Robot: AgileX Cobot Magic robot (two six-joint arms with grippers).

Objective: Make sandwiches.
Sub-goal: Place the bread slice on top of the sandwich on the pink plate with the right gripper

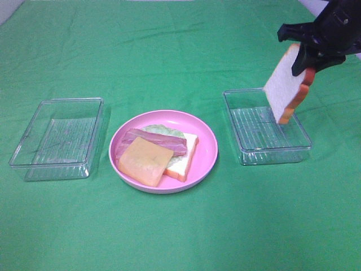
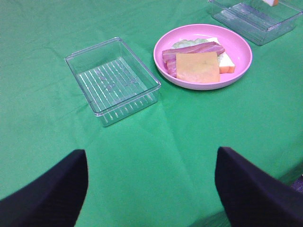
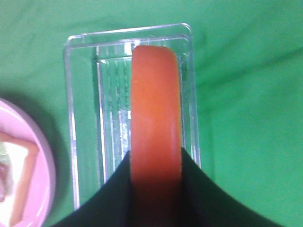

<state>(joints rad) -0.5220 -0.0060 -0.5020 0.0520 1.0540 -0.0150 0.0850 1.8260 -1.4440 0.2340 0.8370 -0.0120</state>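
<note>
A white bread slice with an orange-brown crust (image 1: 284, 84) hangs on edge above the right clear tray (image 1: 248, 148), and my right gripper (image 1: 304, 63) is shut on its top. In the right wrist view the crust (image 3: 155, 109) runs between the two black fingers (image 3: 208, 194). On the pink plate (image 1: 208, 141) lies a second bread slice (image 1: 189, 153) with lettuce (image 1: 163, 131), bacon strips (image 1: 152, 141) and a cheese slice (image 1: 145, 161) stacked on it. My left gripper (image 2: 151, 189) stands open over the cloth, well short of the plate (image 2: 239, 47), with nothing between its fingers.
A clear tray (image 1: 56, 138) with nothing in it sits left of the plate, also shown in the left wrist view (image 2: 113, 80). A green cloth (image 1: 169, 51) covers the whole table.
</note>
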